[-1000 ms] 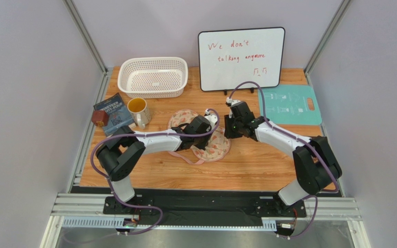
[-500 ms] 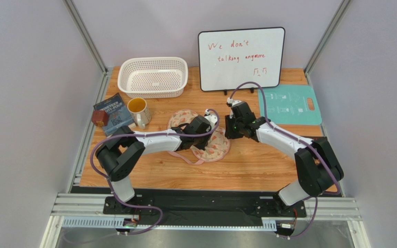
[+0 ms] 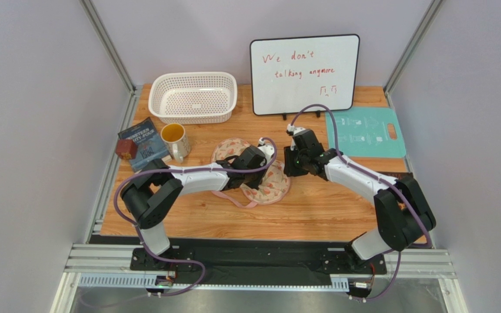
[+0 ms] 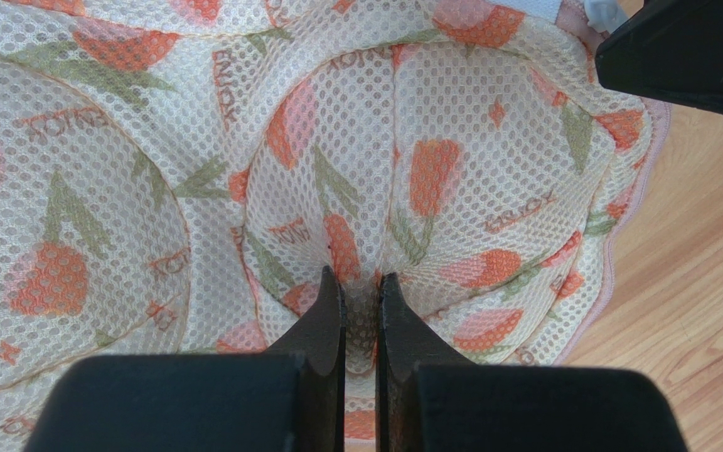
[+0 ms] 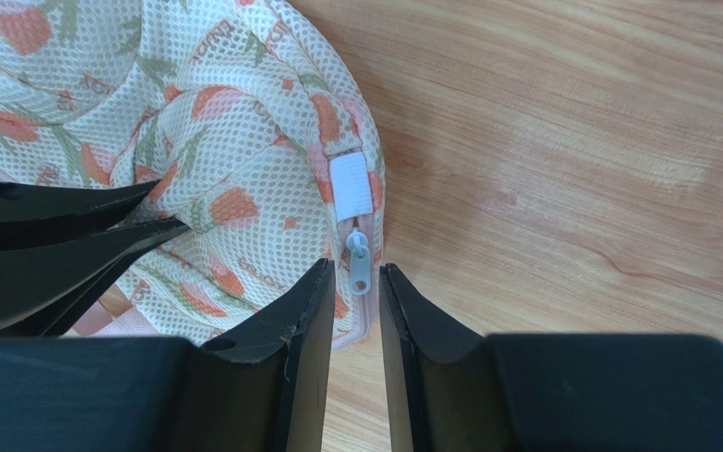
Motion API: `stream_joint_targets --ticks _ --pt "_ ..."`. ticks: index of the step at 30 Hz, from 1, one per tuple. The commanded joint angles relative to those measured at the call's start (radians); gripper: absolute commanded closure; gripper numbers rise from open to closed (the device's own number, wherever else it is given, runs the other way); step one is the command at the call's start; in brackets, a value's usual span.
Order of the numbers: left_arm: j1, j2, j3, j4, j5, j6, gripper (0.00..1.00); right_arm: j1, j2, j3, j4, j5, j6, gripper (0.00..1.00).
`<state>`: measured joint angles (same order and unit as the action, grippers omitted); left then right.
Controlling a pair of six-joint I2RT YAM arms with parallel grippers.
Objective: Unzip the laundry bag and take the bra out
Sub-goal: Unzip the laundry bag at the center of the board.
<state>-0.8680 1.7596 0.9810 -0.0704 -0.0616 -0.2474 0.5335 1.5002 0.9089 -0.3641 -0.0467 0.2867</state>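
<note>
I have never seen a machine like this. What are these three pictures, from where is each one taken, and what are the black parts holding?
These are two robot arms bolted to a wooden table. The wide picture looks down from above and behind them. The two close pictures come from a camera on each wrist, so the black prongs are that arm's own fingers. The left gripper pinches the mesh of the laundry bag. The right gripper is slightly open, with the zipper pull between its tips. Behind stand a white basket, a whiteboard, a mug, a book and a teal board.
</note>
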Motion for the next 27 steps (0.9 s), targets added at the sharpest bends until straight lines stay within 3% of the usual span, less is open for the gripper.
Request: stream_joint_targets --ticks 1,8,15,27 --pt "0.004 0.024 -0.025 -0.170 0.003 0.014 1.00 0.000 -0.011 -0.018 0.016 -0.013 -0.009 0.72" --pt "0.003 0.026 -0.027 -0.174 -0.001 0.016 1.00 0.000 0.006 -0.016 0.022 -0.032 -0.014 0.80" --pt "0.004 0.035 -0.024 -0.175 -0.001 0.017 1.00 0.000 -0.017 -0.018 0.019 -0.013 -0.029 1.00" --pt "0.006 0.075 0.005 -0.201 -0.024 -0.033 1.00 -0.001 -0.109 -0.120 -0.001 -0.019 -0.006 1.00"
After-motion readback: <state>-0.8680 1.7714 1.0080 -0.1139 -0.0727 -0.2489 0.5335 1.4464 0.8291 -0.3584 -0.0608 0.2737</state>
